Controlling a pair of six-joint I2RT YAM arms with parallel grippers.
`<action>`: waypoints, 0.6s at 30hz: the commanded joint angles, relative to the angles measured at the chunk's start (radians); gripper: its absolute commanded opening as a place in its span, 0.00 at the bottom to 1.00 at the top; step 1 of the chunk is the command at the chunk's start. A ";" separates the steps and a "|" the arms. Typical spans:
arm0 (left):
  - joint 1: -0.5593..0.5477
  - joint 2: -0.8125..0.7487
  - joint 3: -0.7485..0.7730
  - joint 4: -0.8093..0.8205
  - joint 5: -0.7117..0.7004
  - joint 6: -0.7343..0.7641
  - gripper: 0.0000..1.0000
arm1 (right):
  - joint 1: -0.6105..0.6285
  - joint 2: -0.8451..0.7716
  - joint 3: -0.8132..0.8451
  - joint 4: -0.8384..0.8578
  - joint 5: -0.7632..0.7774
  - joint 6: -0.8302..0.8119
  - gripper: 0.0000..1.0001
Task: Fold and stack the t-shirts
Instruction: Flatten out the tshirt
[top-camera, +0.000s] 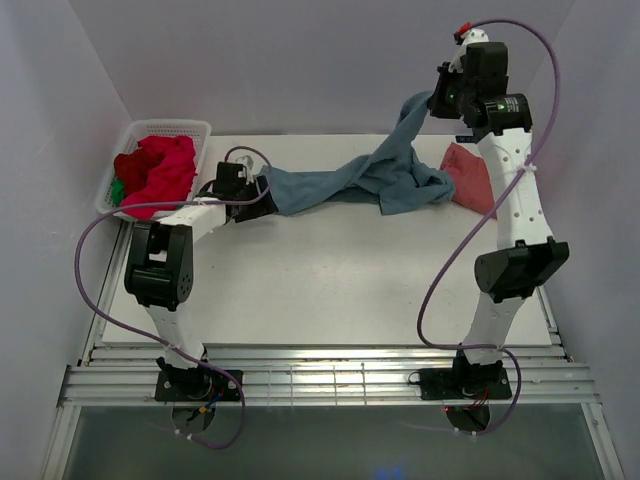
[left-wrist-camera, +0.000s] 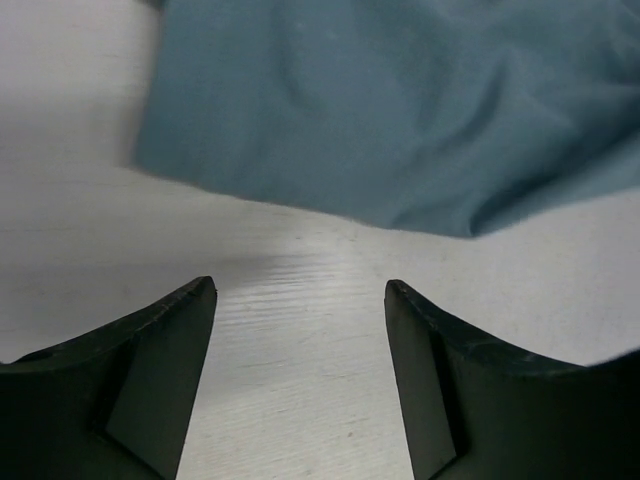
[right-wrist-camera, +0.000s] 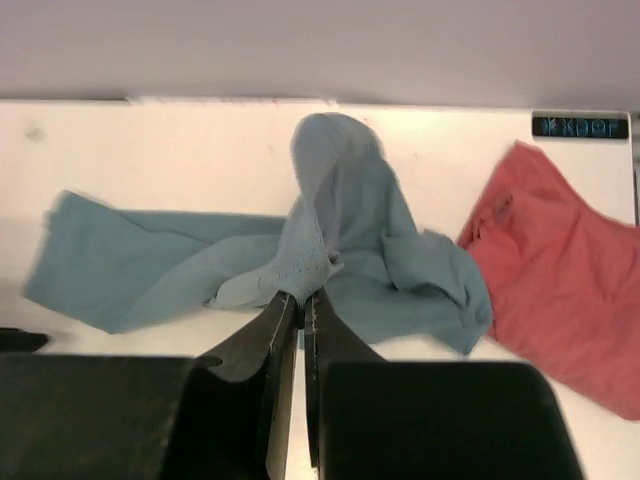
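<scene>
teal-blue t-shirt (top-camera: 350, 185) hung from the right gripper (right-wrist-camera: 301, 295), jaws clamped on it.
salmon-pink t-shirt (right-wrist-camera: 560, 280) lay right of them; left gripper (left-wrist-camera: 300, 285) jaws stood apart, teal cloth just ahead.

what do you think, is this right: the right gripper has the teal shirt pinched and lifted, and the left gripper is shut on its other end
Not quite. The left gripper is open, holding nothing, just short of the edge of the teal shirt; the left wrist view shows it. The right gripper does have the shirt pinched and lifted.
</scene>
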 joint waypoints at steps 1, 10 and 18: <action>-0.091 -0.094 -0.021 0.100 0.130 0.030 0.77 | -0.009 -0.154 -0.052 0.061 -0.096 0.061 0.08; -0.319 -0.026 0.023 0.200 0.198 -0.003 0.73 | -0.006 -0.267 -0.125 0.173 -0.156 0.091 0.08; -0.351 0.079 0.122 0.233 -0.188 0.052 0.78 | -0.006 -0.297 -0.200 0.174 -0.158 0.093 0.08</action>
